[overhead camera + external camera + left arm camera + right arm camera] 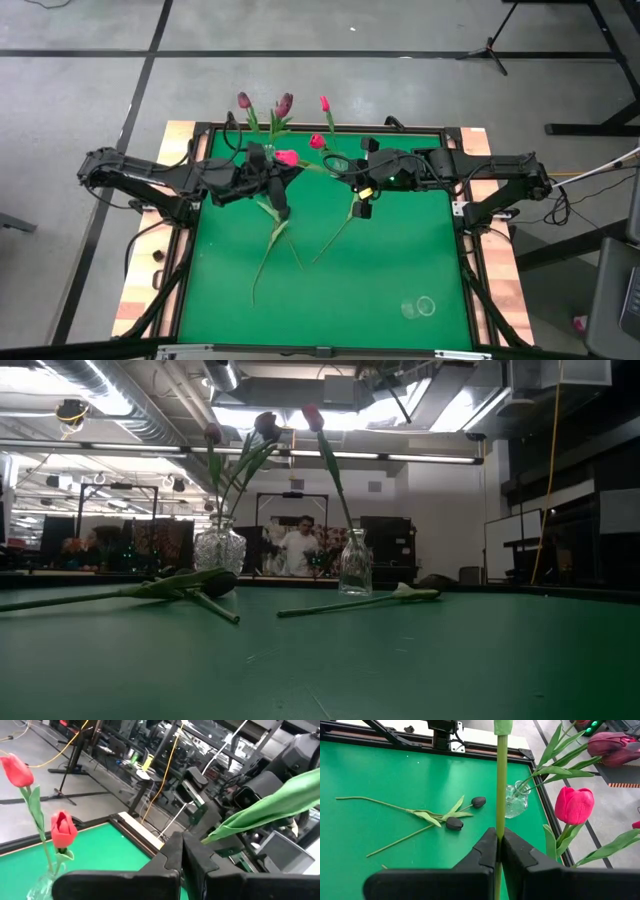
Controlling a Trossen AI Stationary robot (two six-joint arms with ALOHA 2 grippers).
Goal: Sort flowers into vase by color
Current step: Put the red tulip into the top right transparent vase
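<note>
Both grippers hang above the far middle of the green table. My right gripper [361,203] [499,842] is shut on a green flower stem [500,785]. My left gripper [281,196] [182,854] is shut, with a green leaf [265,805] coming out beside its fingers. A pink head [287,157] floats between the arms. A glass vase [220,547] [515,802] holds purple flowers [284,103] by their stems. A second vase [355,565] holds pink flowers [17,770]. Two near-black flowers [452,823] lie flat on the table. My right gripper pinches the bare stem [500,822] between its two fingers, which lie across it. The stem runs straight on toward the table's left and is lifted clear of the table. My left gripper is shut on a flower whose leaf [210,836] comes out beside the fingers. The fingers hide the place of contact.
Another green stem [333,235] [360,600] lies on the table below the right gripper. A small clear glass thing [420,307] sits near the table's near right corner. The table has a raised dark rim [320,127]. One person shows in the room beyond [298,548].
</note>
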